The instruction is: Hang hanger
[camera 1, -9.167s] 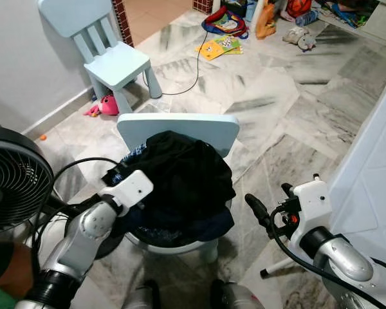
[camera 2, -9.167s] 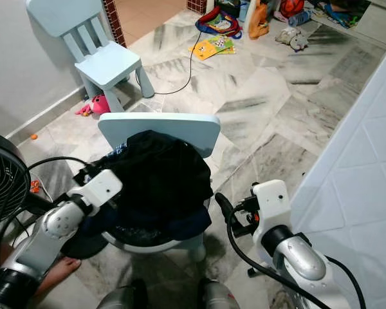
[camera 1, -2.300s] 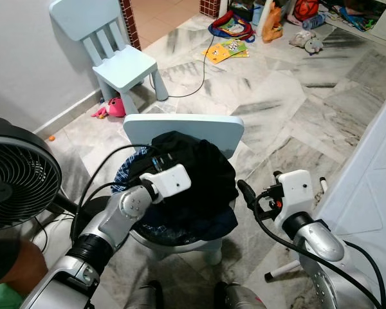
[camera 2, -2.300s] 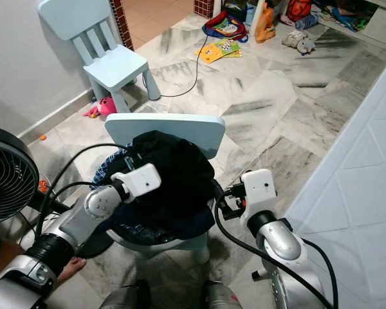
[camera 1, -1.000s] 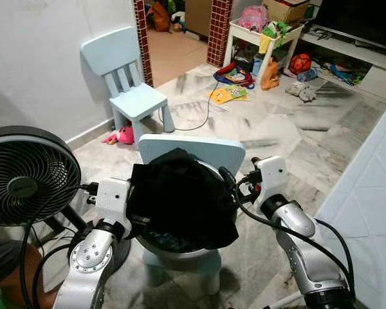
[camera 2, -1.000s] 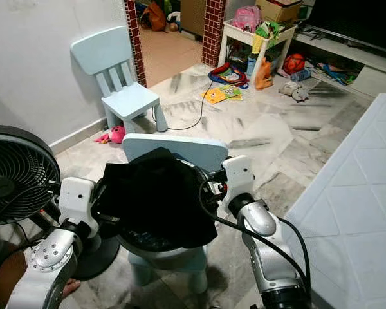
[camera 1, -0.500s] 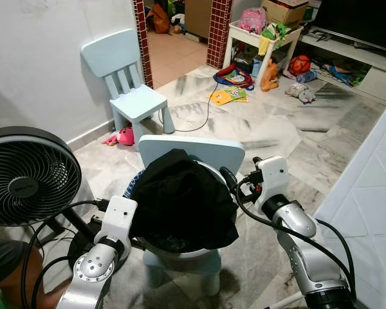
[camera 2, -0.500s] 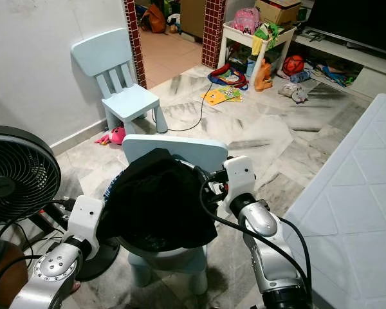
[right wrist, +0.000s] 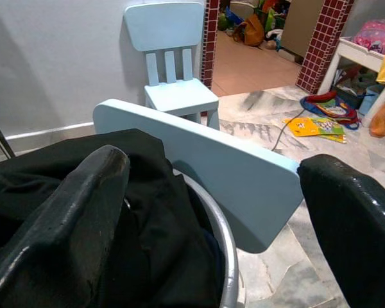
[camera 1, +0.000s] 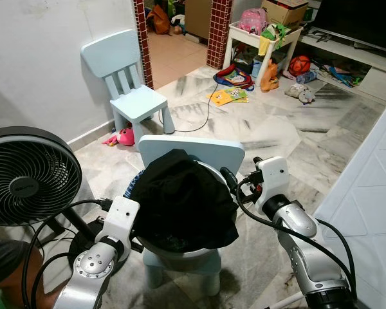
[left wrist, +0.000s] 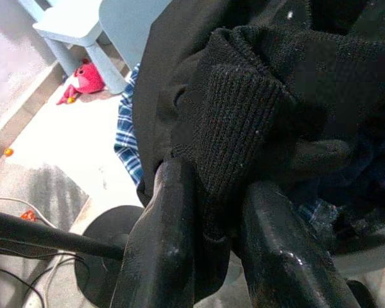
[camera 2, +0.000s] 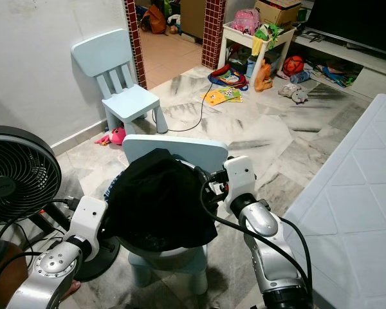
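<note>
A heap of black clothing [camera 1: 183, 199] fills a metal basin [camera 1: 180, 252] standing on a small light-blue chair [camera 1: 193, 149] right before me. My left gripper [left wrist: 218, 183] is shut on a ribbed black cuff of that clothing at the heap's left side, low beside the basin. Blue checked cloth [left wrist: 129, 144] lies beneath the black fabric. On the right side of the basin, my right gripper [right wrist: 212, 163] stands open with its fingers [camera 1: 228, 178] wide apart, one over the black cloth and one outside the rim, holding nothing.
A black floor fan [camera 1: 26, 174] stands close on my left, its cables on the floor. A white padded surface [camera 1: 373, 193] borders the right. A second blue chair [camera 1: 132, 90] and a pink toy [camera 1: 123, 136] are by the wall; toys and books [camera 1: 228, 95] lie further back.
My left arm has drawn in toward the basin, and the left side of the black clothing has sunk. The right gripper has risen a little and moved in toward the basin.
</note>
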Controlling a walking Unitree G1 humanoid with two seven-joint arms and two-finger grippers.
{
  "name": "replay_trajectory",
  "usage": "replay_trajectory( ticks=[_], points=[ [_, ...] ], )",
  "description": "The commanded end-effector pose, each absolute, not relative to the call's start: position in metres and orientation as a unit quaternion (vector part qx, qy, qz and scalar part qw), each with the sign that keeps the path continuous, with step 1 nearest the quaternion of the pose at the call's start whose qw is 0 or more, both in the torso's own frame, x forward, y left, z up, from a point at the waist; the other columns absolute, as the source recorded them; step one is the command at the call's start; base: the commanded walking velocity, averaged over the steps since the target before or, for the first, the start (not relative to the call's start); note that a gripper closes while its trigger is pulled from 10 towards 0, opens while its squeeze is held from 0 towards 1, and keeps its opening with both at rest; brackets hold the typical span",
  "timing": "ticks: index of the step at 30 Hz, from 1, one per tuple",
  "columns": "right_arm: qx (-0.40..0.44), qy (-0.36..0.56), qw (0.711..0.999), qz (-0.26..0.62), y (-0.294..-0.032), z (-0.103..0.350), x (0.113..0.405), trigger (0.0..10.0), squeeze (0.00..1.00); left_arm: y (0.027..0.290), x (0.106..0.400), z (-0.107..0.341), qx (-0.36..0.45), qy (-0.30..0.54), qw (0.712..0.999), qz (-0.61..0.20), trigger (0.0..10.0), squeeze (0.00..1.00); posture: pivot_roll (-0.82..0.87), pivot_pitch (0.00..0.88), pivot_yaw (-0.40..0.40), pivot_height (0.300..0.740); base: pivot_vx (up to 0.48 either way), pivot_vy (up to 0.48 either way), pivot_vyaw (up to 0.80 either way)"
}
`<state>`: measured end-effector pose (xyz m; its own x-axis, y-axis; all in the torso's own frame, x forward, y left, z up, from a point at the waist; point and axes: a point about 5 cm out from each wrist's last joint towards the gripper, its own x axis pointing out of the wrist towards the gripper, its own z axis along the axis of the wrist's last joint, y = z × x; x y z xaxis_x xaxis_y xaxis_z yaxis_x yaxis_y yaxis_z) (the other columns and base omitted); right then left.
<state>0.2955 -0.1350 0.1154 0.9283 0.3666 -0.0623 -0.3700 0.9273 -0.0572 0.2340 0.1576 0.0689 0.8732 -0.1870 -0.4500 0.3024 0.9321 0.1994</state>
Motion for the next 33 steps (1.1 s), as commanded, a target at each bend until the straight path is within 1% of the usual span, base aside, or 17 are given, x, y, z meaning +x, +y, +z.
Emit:
replay_trajectory(
  ticks=[1, 3, 4, 6, 7, 8, 9, 22, 25, 28, 29, 31, 32, 33],
  points=[
    [-0.036, 0.024, 0.982, 0.184, -0.137, 0.116, 0.297, 10.0, 0.0, 0.16, 0.239, 0.071, 0.152, 0.213, 0.956, -0.134, 10.0, 0.0, -0.01, 0.053, -0.011, 0.74, 0.0, 0.0, 0.0],
    [-0.036, 0.024, 0.982, 0.184, -0.137, 0.116, 0.297, 10.0, 0.0, 0.16, 0.243, 0.074, 0.171, 0.2, 0.955, -0.138, 10.0, 0.0, -0.01, 0.056, -0.01, 0.74, 0.0, 0.0, 0.0],
    [-0.036, 0.023, 0.982, 0.185, -0.136, 0.116, 0.297, 10.0, 0.0, 0.16, 0.247, 0.077, 0.189, 0.191, 0.952, -0.144, 9.5, 0.0, -0.01, 0.054, -0.011, 0.74, 0.0, 0.0, 0.0],
    [-0.036, 0.024, 0.982, 0.185, -0.136, 0.116, 0.297, 10.0, 0.0, 0.159, 0.252, 0.081, 0.195, 0.183, 0.952, -0.147, 7.5, 0.0, -0.01, 0.053, -0.009, 0.74, 0.0, 0.0, 0.0],
    [-0.035, 0.024, 0.982, 0.184, -0.136, 0.115, 0.296, 10.0, 0.0, 0.158, 0.254, 0.082, 0.188, 0.183, 0.953, -0.15, 5.8, 0.0, -0.01, 0.053, -0.009, 0.74, 0.0, 0.0, 0.0],
    [-0.035, 0.024, 0.982, 0.184, -0.136, 0.115, 0.296, 10.0, 0.0, 0.158, 0.254, 0.082, 0.187, 0.184, 0.953, -0.15, 2.5, 0.0, -0.01, 0.054, -0.006, 0.74, 0.0, 0.0, 0.0],
    [-0.035, 0.024, 0.982, 0.184, -0.136, 0.115, 0.296, 10.0, 0.0, 0.159, 0.254, 0.082, 0.188, 0.184, 0.953, -0.151, 0.0, 0.0, -0.01, 0.054, -0.003, 0.74, 0.0, 0.0, 0.0],
    [-0.036, 0.024, 0.983, 0.18, -0.137, 0.114, 0.295, 10.0, 0.0, 0.154, 0.255, 0.073, 0.193, 0.196, 0.945, -0.175, 0.0, 0.0, -0.02, 0.042, 0.001, 0.74, 0.0, 0.0, 0.0],
    [-0.037, 0.023, 0.983, 0.18, -0.137, 0.114, 0.295, 10.0, 0.0, 0.154, 0.257, 0.079, 0.191, 0.173, 0.952, -0.167, 0.0, 0.0, -0.02, 0.042, 0.001, 0.74, 0.0, 0.0, 0.0],
    [-0.037, 0.024, 0.983, 0.181, -0.137, 0.113, 0.295, 10.0, 0.0, 0.15, 0.26, 0.093, 0.176, 0.112, 0.966, -0.153, 0.0, 0.0, -0.01, 0.027, -0.003, 0.74, 0.0, 0.0, 0.0],
    [-0.036, 0.024, 0.982, 0.181, -0.136, 0.113, 0.295, 10.0, 0.0, 0.145, 0.258, 0.098, 0.167, 0.088, 0.969, -0.158, 0.0, 0.0, -0.01, 0.016, -0.005, 0.74, 0.0, 0.0, 0.0],
    [-0.036, 0.023, 0.982, 0.181, -0.136, 0.113, 0.296, 10.0, 0.0, 0.141, 0.254, 0.1, 0.155, 0.078, 0.971, -0.164, 0.0, 0.0, -0.01, 0.01, -0.005, 0.74, 0.0, 0.0, 0.0],
    [-0.034, 0.023, 0.983, 0.181, -0.136, 0.112, 0.296, 10.0, 0.0, 0.141, 0.252, 0.101, 0.122, 0.07, 0.979, -0.145, 0.0, 0.0, -0.01, 0.0, -0.004, 0.74, 0.0, 0.0, 0.0],
    [-0.034, 0.023, 0.983, 0.181, -0.136, 0.112, 0.296, 10.0, 0.0, 0.141, 0.252, 0.101, 0.122, 0.07, 0.979, -0.145, 0.0, 0.0, -0.01, 0.0, -0.004, 0.74, 0.0, 0.0, 0.0]
  ],
)
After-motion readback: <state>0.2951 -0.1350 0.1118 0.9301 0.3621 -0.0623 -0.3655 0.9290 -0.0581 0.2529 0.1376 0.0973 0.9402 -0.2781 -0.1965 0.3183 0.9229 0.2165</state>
